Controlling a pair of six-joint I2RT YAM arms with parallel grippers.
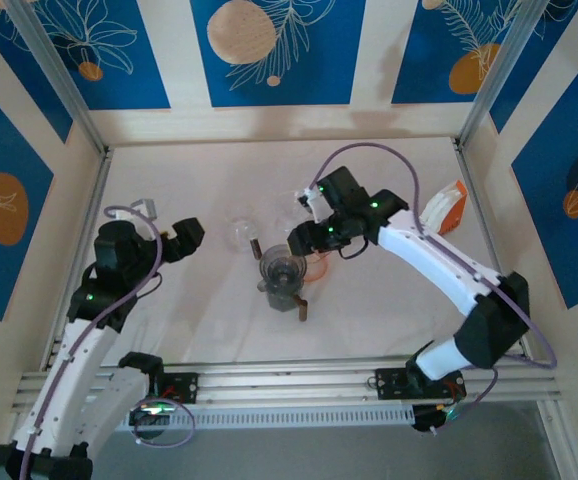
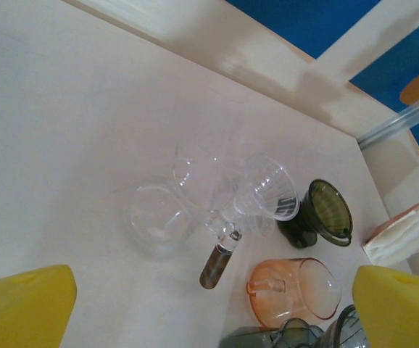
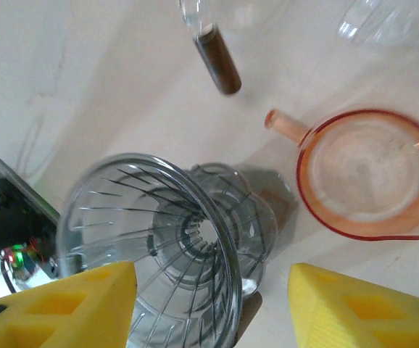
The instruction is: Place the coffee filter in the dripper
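We hold our left arm [image 1: 87, 335] folded on the left, left gripper [image 1: 187, 236] spread wide, pointing right. Our right arm [image 1: 439, 262] stretches across toward the centre, right gripper [image 1: 302, 240] angled down, fingers parted.

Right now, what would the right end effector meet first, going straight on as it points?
The right end effector would probably meet the clear ribbed dripper first; depth is unclear.
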